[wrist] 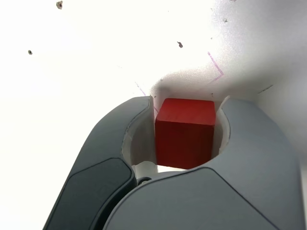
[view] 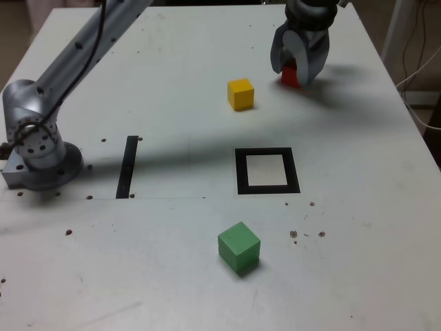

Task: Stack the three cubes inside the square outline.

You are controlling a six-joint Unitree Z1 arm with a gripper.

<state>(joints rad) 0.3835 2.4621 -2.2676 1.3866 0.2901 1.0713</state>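
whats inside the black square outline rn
Only its bare white centre: the square outline holds no cube. Nothing covers it, and the gripper is shut on the red cube away from it.

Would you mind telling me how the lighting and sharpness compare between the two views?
Exterior view: soft, even light; the arm throws a broad grey shadow across the table toward the square outline. Wrist view: the tabletop is blown out to white, while the red cube stays sharp.

White tabletop (view: 358, 227), speckled with small dark marks. Square outline (view: 267, 171) near centre; thin black strip (view: 127, 166) toward arm base (view: 41, 155). Green cube (view: 239, 247) toward near edge, yellow cube (view: 240, 94) and red cube (view: 290, 76) toward far edge.
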